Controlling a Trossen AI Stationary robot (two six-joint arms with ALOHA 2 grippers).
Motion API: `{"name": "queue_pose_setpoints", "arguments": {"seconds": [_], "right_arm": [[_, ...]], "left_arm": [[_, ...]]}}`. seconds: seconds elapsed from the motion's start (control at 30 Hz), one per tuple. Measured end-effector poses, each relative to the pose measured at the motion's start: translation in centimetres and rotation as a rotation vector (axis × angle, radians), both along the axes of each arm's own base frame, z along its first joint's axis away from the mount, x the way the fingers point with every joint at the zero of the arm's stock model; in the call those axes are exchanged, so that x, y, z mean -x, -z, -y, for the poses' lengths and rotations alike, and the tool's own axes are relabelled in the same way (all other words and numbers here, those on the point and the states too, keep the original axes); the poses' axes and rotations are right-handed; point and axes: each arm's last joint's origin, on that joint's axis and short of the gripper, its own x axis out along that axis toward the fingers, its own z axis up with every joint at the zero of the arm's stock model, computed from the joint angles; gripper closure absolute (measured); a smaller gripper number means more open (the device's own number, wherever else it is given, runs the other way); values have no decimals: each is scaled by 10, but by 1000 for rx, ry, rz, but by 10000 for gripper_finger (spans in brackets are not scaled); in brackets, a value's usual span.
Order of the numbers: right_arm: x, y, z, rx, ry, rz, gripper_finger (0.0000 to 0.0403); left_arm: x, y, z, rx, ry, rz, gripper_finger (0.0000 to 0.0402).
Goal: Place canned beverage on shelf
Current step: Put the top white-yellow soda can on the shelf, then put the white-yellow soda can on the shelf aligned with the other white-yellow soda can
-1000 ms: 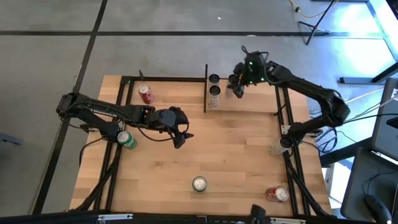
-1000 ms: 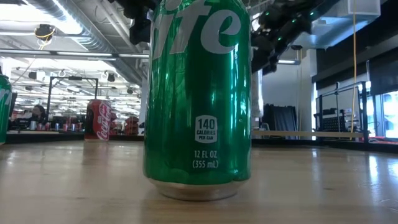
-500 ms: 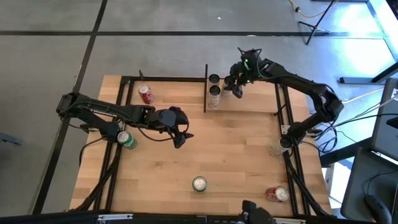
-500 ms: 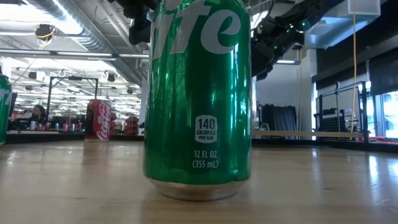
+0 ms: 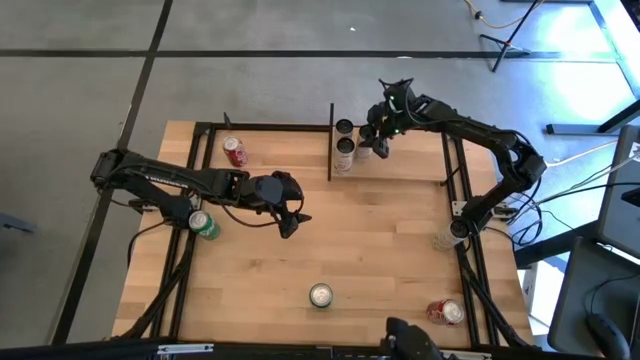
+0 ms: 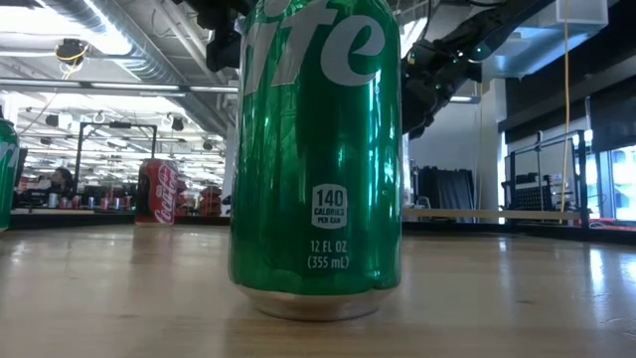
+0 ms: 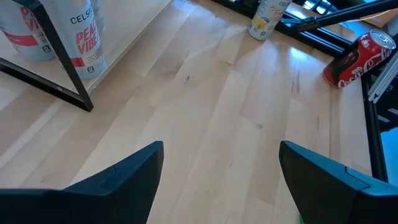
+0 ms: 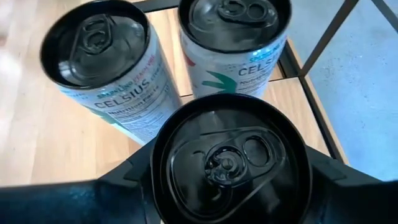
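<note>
nearly there: third can hung over the shelf

the right gripper (image 5: 381,143) held a slim black-topped can (image 8: 229,159), its fingers clamped on opposite sides of the can just under the rim. it hovered over the shelf (image 5: 400,165), just beside the two celsius cans (image 8: 99,74) already standing by the shelf's upright black rod (image 5: 331,140). whether the held can's base touched the board could not be told.

the left gripper (image 5: 289,222) waited well away from the shelf, over the bare tabletop (image 5: 380,260), fingers spread wide and empty.

as a judgement, the can would be stiff enough when full but thin-walled, smooth and likely slippery, so a firm hold high on the straight wall suited it better than a squeeze at mid-body. tall and narrow, it could tip easily; it needed to go down upright with a clear gap from its neighbours. other cans, a green one (image 6: 316,159) among them, stood apart from the shelf.
</note>
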Motion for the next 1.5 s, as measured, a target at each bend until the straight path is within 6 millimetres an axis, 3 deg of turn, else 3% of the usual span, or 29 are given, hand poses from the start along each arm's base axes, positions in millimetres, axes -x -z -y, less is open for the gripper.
{"name": "queue_pose_setpoints", "arguments": {"seconds": [0.2,0.4,0.53,0.67,0.8,0.93,1.1,1.27,1.5], "right_arm": [[0,0,1,18,7,-7,173],[0,-1,1,19,7,-4,75],[1,-4,-1,13,24,3,36],[8,-24,-5,52,59,-7,23],[18,-60,-15,32,74,-22,26],[29,-90,-41,-71,69,-42,29],[43,-110,-89,-210,60,-81,29],[73,-119,-139,-278,108,-206,29],[111,-119,-183,-373,233,-324,29]], "left_arm": [[0,0,0,0,0,0,95],[0,0,0,0,0,0,95],[0,0,0,0,0,0,95],[0,0,0,0,0,0,95],[0,0,0,-1,1,0,95],[0,0,0,-2,1,0,95],[0,0,0,-9,-7,0,95],[0,0,0,-9,-7,0,95],[0,0,0,-9,-7,0,95]]}}
